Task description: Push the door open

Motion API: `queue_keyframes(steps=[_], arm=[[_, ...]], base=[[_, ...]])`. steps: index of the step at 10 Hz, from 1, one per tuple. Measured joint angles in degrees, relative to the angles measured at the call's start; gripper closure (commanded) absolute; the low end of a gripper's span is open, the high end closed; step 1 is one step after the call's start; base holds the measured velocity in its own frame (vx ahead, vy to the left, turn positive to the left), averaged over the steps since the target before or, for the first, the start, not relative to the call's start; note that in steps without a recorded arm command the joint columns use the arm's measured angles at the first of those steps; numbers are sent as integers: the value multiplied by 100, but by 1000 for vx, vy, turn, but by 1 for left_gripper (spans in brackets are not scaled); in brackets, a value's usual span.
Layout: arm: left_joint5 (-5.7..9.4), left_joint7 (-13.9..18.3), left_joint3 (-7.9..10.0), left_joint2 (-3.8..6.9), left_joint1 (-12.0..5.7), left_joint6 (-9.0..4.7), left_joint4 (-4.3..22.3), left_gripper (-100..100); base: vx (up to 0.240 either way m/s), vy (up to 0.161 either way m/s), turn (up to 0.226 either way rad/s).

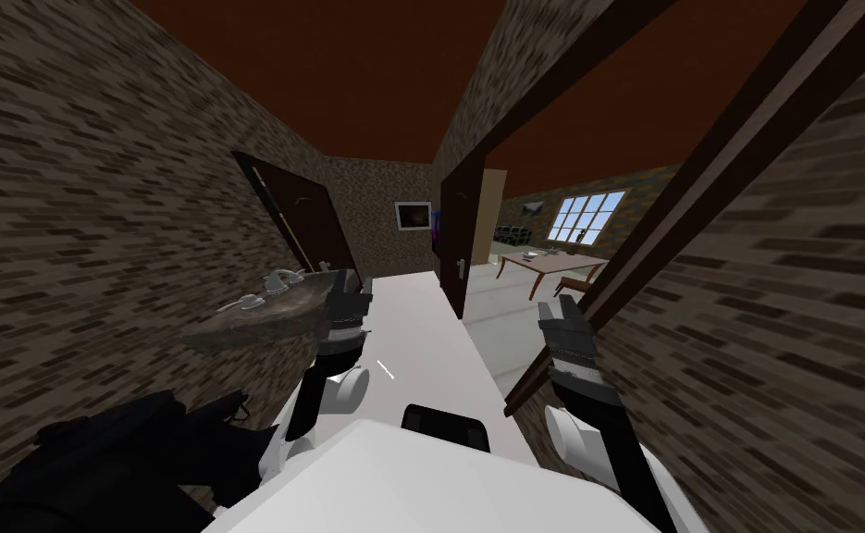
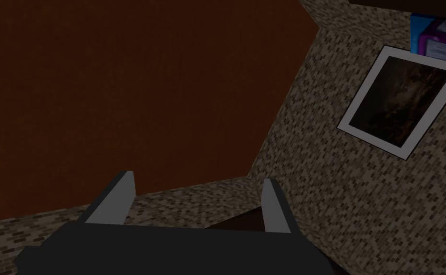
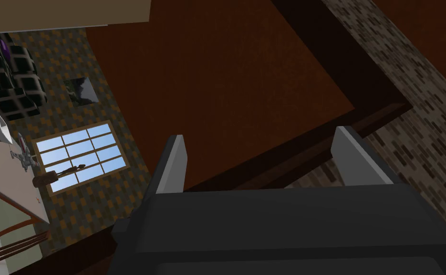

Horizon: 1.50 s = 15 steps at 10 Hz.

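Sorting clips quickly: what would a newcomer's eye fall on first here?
The bright window and the table in the far room, just right of the dark door standing open straight ahead. Nearer, the left gripper and right gripper point upward with fingers open, holding nothing.

The dark brown door [image 1: 456,242] stands ajar ahead, with the dark brown door frame post [image 1: 671,222] to its right and the right end effector [image 1: 552,311] just before that post. Through the gap lie a brown wooden tabletop [image 1: 550,263] and, behind it, a paned window [image 1: 586,215]. Leftward, the left end effector [image 1: 352,291] is beside a grey stone tabletop with taps [image 1: 245,329], a second dark door [image 1: 302,222] behind it and a white-framed picture [image 1: 413,215] between the doors.
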Motion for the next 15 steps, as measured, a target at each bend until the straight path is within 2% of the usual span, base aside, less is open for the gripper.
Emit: queue_keyframes(steps=[4, 5, 6, 8, 11, 12, 14, 15], arm=[[55, -59, -158, 109, -193, 30, 330, -100], [60, -79, -217, 127, -257, -1, 472, -100], [97, -85, -227, 171, -346, 30, 568, -100], [119, -129, -374, 212, -439, -9, 827, -100], [204, -151, -449, 309, -680, 31, 1181, -100], [202, -185, -553, 308, -697, 0, 1290, -100], [236, -223, -630, 340, -845, 8, 1517, -100], [253, -248, -691, 347, -960, -10, 1712, -100]], base=[[132, 73, -81], [164, 55, -99], [155, 55, -97], [137, 64, -77], [124, 66, -93], [119, 67, -90], [122, 57, -92], [173, 77, -150]])
